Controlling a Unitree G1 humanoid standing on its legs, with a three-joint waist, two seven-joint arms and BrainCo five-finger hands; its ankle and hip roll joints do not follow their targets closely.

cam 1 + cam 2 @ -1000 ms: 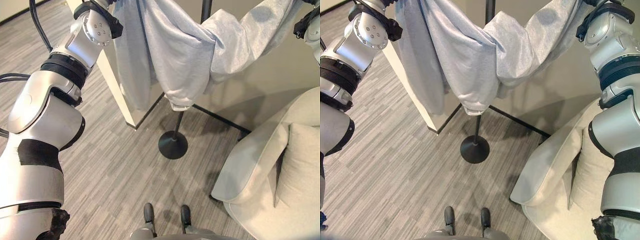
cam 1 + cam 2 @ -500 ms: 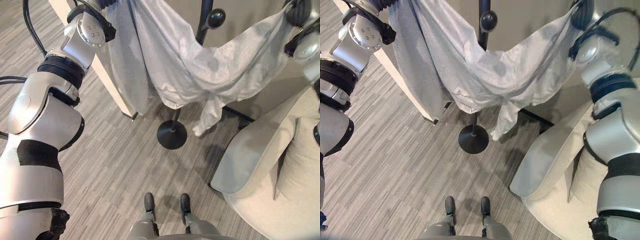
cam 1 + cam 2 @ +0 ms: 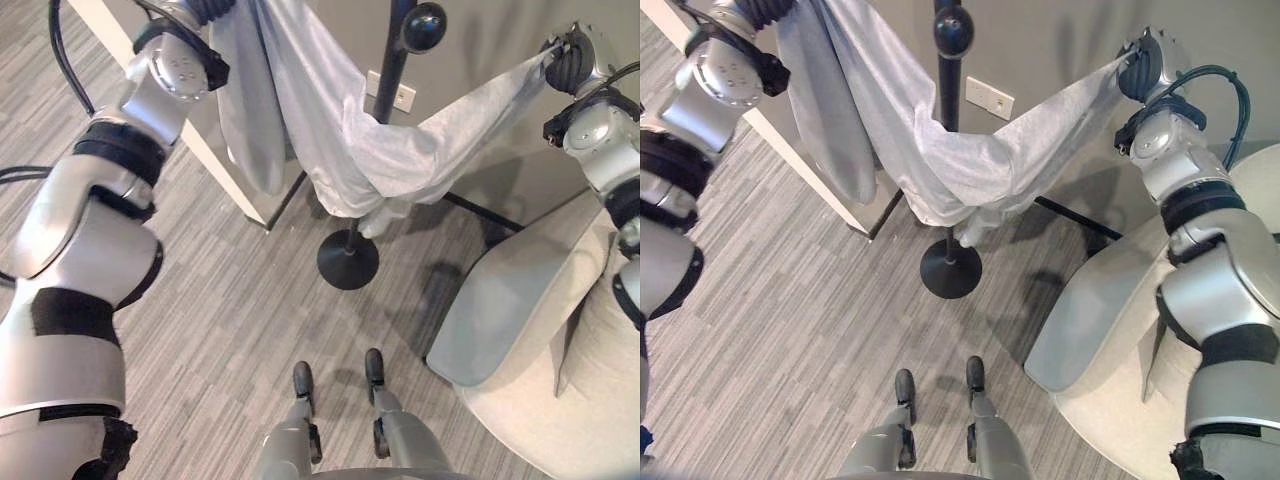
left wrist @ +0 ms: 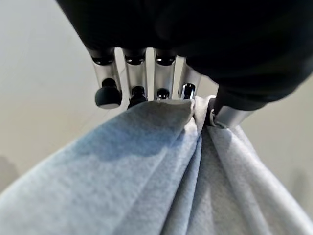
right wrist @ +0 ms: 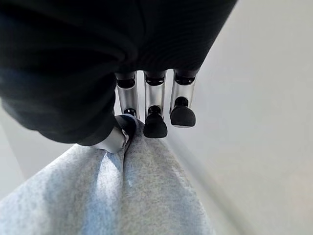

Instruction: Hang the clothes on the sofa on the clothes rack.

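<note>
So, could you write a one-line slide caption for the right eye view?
Both arms stretch a grey garment beside the black clothes rack, the right robot hand pinching one end, near a beige sofa.

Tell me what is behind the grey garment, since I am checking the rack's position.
Behind the grey garment, pinched by the left hand and right hand, stands the rack's black pole. Its knob and round base show; the middle stretch is covered.

Pale grey garment [image 3: 380,160] without pattern; black clothes rack [image 3: 347,259] pole, knob and round base; cream sofa [image 3: 545,400]; grey wood-grain striped floor [image 3: 230,300]; grey wall [image 3: 1060,50]
</note>
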